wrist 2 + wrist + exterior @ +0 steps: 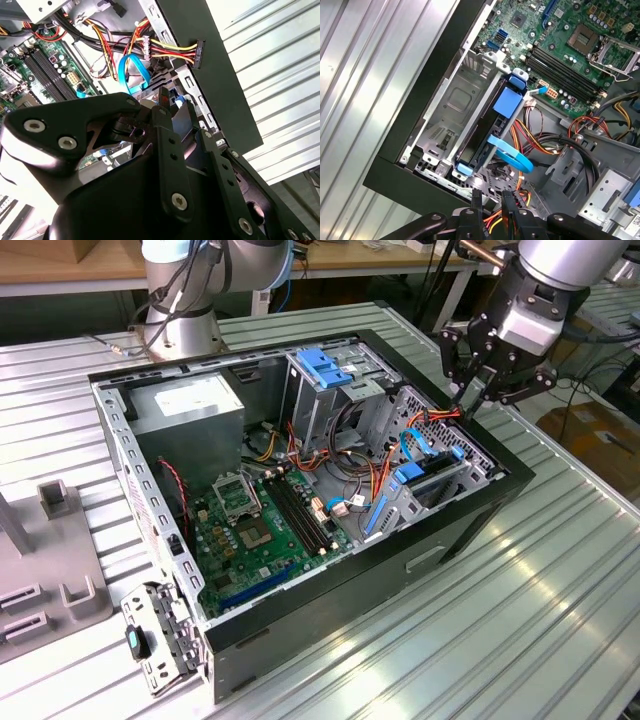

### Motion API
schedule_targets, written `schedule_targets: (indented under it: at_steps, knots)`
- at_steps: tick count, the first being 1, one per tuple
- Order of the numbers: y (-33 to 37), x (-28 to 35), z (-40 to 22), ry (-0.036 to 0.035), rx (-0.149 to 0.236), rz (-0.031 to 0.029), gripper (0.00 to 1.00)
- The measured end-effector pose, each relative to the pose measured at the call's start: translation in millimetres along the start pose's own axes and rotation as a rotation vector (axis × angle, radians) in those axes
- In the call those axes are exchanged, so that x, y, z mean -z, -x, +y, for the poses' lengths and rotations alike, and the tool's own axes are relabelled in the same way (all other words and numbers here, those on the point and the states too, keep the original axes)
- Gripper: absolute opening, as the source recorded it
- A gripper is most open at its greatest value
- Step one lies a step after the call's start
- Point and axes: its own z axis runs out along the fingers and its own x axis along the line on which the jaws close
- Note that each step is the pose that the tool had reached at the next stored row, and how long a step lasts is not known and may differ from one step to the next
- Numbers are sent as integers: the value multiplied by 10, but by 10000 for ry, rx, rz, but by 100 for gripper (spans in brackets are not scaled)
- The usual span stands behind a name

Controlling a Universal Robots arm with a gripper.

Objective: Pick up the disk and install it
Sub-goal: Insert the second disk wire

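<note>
Ribbed aluminium table (480, 640) fills the front of the exterior view, and on it 1 black steel computer case (470, 530) lies on its side with the cover off, so the green motherboard (265, 530) and the bays can be reached from above. 1 large grey metal box with a plain white sticker (190, 405) sits in the far corner. At the exterior view's right, the black robot gripper (472, 400) hangs just above the case's front wall, tips down. Below it, the blue-framed black disk (420, 480) stands on edge inside the perforated grey drive cage (440, 455), which suggests the drive is already seated.

In the second wrist view, the gripper's own black linkage blocks most of the scene. Beyond it, 1 bundle of red, yellow and black power wires (172, 49) ends in a black plug that rests against the case rim.

In the first wrist view, the disk shows edge-on in 1 of 2 side-by-side slots, and the other slot (452, 107) beside it is bare metal. 1 light-blue ribbon cable (512, 156) loops across the disk's end. The gripper sits near that end, apart from the drive, with its jaws a little apart and nothing between them. I judge it released.
</note>
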Motion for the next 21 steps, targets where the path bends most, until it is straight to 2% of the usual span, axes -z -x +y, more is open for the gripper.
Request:
schedule_targets:
  at_steps: [5, 8, 14, 21]
  knots:
    - [-32, -19, -81, 0, 36, -5, 30]
    - [-36, -33, -101, -1, 147, -19, 30]
    - [-24, -49, -117, -60, 521, -26, 30]
    - [-24, -61, -115, -61, 533, -26, 30]
